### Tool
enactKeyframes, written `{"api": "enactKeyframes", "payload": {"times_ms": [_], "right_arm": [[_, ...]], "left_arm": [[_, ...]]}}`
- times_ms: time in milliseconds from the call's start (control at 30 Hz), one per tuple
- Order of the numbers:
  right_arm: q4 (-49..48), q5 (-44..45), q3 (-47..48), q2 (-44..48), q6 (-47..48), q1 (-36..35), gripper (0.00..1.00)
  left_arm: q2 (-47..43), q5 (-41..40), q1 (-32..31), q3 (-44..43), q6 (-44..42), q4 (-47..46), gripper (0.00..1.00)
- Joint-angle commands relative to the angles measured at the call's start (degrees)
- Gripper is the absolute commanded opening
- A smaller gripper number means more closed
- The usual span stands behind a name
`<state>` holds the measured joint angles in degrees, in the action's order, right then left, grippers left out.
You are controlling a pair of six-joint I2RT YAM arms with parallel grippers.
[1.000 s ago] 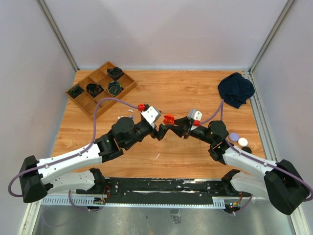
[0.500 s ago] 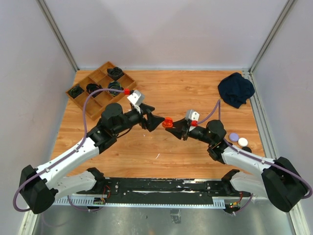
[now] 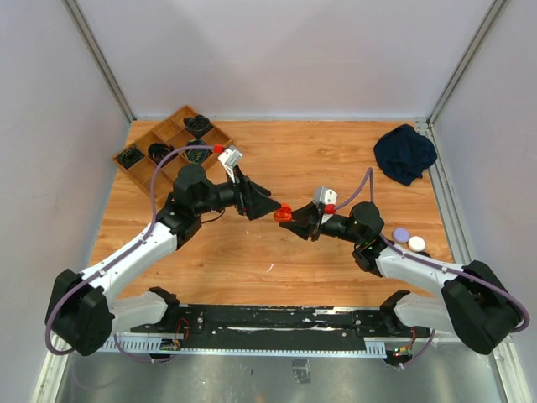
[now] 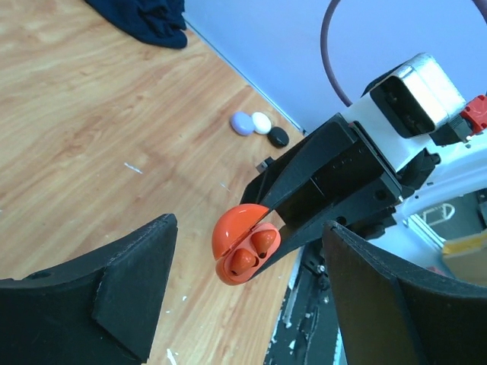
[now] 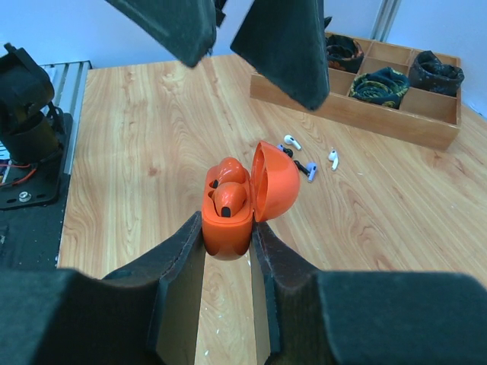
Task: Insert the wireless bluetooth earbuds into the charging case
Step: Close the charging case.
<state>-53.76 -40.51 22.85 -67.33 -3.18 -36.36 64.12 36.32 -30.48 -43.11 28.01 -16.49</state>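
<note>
My right gripper point(image 5: 227, 228) is shut on the base of an orange charging case point(image 5: 228, 228), held above the table at mid-table point(image 3: 284, 214). The lid point(image 5: 275, 190) stands open. Two orange earbuds point(image 5: 230, 199) sit in the wells of the case, also visible in the left wrist view point(image 4: 251, 252). My left gripper point(image 4: 249, 226) is open with nothing between its fingers. It points at the case from the left with a small gap point(image 3: 270, 204). Loose white earbuds point(image 5: 291, 141) and a bluish one point(image 5: 306, 168) lie on the table beyond the case.
A wooden divided tray point(image 3: 172, 172) holding dark coiled items stands at the back left. A dark cloth point(image 3: 404, 153) lies at the back right. Lavender point(image 3: 401, 234), white point(image 3: 416, 243) and black point(image 3: 424, 256) round cases sit by the right arm.
My left gripper has drawn back to the left from the orange case and opened wider. The right gripper has shifted slightly left and nearer, still holding the case.
</note>
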Motion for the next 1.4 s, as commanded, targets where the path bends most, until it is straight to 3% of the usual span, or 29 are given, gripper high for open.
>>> {"api": "enactKeyframes", "payload": {"times_ms": [0, 367, 1367], "right_arm": [[-4.5, -2.4, 1.8, -0.5, -2.1, 0.3, 0.08], [-6.2, -3.6, 2.3, -1.5, -3.7, 0.3, 0.08], [-5.7, -4.4, 0.9, -2.4, -5.3, 0.8, 0.08]], "left_arm": [[2.6, 6.6, 0.8, 0.0, 4.0, -3.5, 0.83], [7.0, 10.2, 0.8, 0.5, 5.9, -4.5, 0.83], [5.0, 18.0, -0.5, 2.1, 9.7, -11.0, 0.70]]}}
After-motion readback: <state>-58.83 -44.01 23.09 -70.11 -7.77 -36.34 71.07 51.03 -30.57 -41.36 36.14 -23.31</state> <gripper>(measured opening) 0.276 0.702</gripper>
